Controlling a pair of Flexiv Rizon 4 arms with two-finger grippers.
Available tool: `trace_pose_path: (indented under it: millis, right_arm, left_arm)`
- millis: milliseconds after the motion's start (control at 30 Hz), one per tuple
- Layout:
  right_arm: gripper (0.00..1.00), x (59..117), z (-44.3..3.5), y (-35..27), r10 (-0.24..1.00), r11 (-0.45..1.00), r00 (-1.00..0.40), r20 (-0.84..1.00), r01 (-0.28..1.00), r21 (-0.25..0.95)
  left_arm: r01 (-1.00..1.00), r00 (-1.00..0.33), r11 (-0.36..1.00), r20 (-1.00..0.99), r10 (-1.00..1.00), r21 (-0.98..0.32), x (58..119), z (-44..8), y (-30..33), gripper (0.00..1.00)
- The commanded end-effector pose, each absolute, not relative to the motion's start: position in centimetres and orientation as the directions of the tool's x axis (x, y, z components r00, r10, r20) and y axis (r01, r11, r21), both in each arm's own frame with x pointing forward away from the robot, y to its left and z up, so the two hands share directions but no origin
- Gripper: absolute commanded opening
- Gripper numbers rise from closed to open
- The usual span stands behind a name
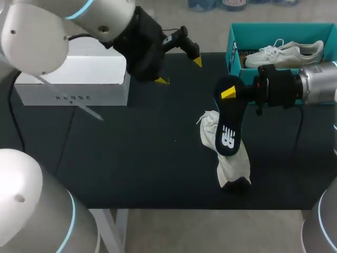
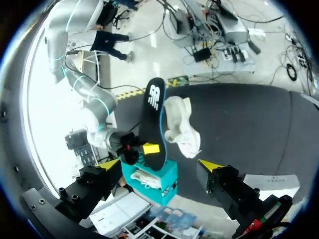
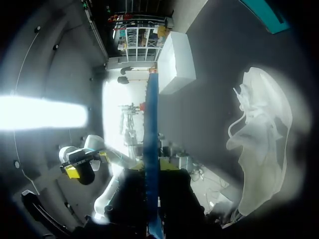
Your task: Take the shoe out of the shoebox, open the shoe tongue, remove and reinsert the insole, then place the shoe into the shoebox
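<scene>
Currently my right claw (image 1: pixel 229 93) is clamping the insole (image 1: pixel 227 126), its length pointing to six o'clock over the shoe (image 1: pixel 234 166) on the surface (image 1: pixel 131 158), while my empty left claw (image 1: pixel 179 71) is hovering spread at ten o'clock.

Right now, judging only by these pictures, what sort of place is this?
Probably a robot test bench, not a shop or a home. My left gripper and right gripper hang over a black-covered table, the right one is shut on a dark insole, and a teal shoebox stands at the far right.
</scene>
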State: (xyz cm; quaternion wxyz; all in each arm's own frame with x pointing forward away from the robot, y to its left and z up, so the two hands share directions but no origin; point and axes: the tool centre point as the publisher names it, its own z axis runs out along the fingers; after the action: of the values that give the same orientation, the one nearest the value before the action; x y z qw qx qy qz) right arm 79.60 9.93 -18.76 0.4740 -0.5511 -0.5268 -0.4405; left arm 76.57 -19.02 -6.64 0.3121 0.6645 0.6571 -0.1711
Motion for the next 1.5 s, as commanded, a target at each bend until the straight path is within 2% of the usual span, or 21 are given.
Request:
trace_pose_path:
  millis: [33, 967, 1233, 1500]
  right_arm:
    - [0.00, 79.5, -18.7, 10.0, 0.165, 0.002, 0.058, 0.985, 0.998, -0.059]
    - [0.00, 79.5, -18.7, 10.0, 0.165, 0.002, 0.058, 0.985, 0.998, -0.059]
    - [0.00, 79.5, -18.7, 10.0, 0.165, 0.002, 0.058, 0.985, 0.998, -0.059]
    - [0.00, 79.5, -18.7, 10.0, 0.165, 0.002, 0.058, 0.985, 0.998, -0.059]
  left_arm:
    - [0.988, 0.120, 0.040, -0.895, 0.429, 0.151, 77.1, -8.0, -17.4, 1.00]
    - [0.988, 0.120, 0.040, -0.895, 0.429, 0.151, 77.1, -8.0, -17.4, 1.00]
    - [0.987, 0.089, 0.111, -0.971, 0.221, 0.116, 76.4, -10.3, -18.1, 1.00]
    - [0.988, 0.104, 0.092, -0.977, 0.187, 0.123, 75.6, -12.4, -20.5, 1.00]
